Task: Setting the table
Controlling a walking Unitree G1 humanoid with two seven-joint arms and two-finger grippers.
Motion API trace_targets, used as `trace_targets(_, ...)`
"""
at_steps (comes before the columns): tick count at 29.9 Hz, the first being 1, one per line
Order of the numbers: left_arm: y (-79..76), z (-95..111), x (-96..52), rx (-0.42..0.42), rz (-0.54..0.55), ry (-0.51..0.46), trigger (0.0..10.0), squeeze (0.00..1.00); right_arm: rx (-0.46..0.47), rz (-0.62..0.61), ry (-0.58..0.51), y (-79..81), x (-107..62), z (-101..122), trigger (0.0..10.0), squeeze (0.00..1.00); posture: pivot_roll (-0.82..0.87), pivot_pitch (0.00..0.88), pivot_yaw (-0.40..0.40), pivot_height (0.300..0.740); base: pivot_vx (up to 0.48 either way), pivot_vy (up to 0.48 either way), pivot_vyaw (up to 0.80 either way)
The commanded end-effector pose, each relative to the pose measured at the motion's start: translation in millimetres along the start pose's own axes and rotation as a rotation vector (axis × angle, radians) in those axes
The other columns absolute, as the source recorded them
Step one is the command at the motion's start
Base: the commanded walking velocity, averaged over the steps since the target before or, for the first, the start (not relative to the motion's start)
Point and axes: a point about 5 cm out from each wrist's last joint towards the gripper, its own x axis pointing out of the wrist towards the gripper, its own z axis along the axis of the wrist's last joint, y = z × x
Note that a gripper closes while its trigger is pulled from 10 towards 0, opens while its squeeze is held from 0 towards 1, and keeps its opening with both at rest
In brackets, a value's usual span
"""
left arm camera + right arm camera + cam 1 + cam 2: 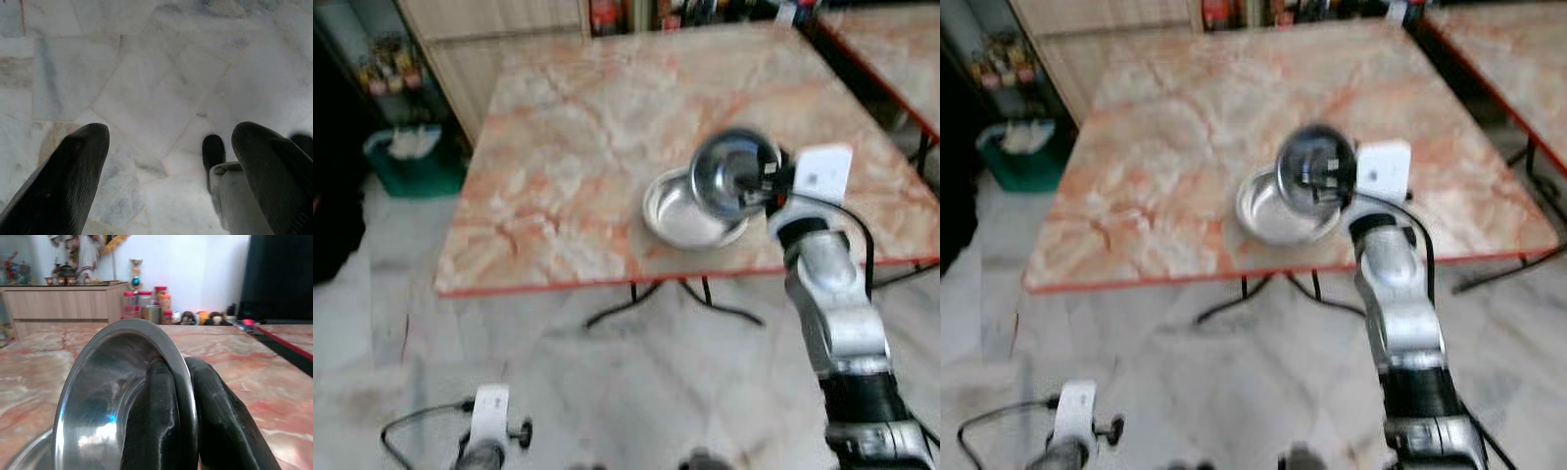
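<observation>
Left gripper point(168, 161) hangs idle over the floor, fingers spread apart.
Right gripper point(182, 396) clenches a steel bowl's point(734, 172) rim, tilted above another bowl point(685, 211) near the marble table's point(568, 137) near edge.

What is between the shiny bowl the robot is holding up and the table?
Another steel bowl sits on the table right under the held bowl, which the right gripper pinches by its rim. The eye views show it.
</observation>
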Motion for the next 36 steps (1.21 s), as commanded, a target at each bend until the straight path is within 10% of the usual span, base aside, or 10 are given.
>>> trace_targets(1, 7.5, -8.2, -2.3, 0.008, 0.023, 0.029, 10.0, 0.00, 0.006, 0.032, -0.067, 5.3, 0.5, 13.5, 10.0, 0.00, -0.08, 0.183, 0.063, 0.740, 0.322, 0.000, 0.00)
trace_targets(11, 8.4, -8.6, -2.5, 0.015, 0.017, 0.030, 10.0, 0.00, 0.075, 0.076, -0.109, 8.3, -0.4, 19.1, 10.0, 0.00, -0.09, 0.151, 0.063, 0.740, 0.000, 0.000, 0.00)
trace_targets(14, 9.5, -9.0, -2.7, 0.021, 0.018, 0.030, 10.0, 0.00, 0.240, 0.116, -0.113, 11.7, -0.8, 21.8, 10.0, 0.00, -0.09, 0.145, 0.063, 0.740, 0.162, 0.000, 0.00)
trace_targets(36, 12.7, -11.2, -3.4, 0.021, 0.027, 0.040, 10.0, 0.00, 0.287, 0.134, -0.093, 15.9, -2.2, 20.2, 10.0, 0.00, -0.08, 0.184, 0.068, 0.740, 0.281, 0.000, 0.00)
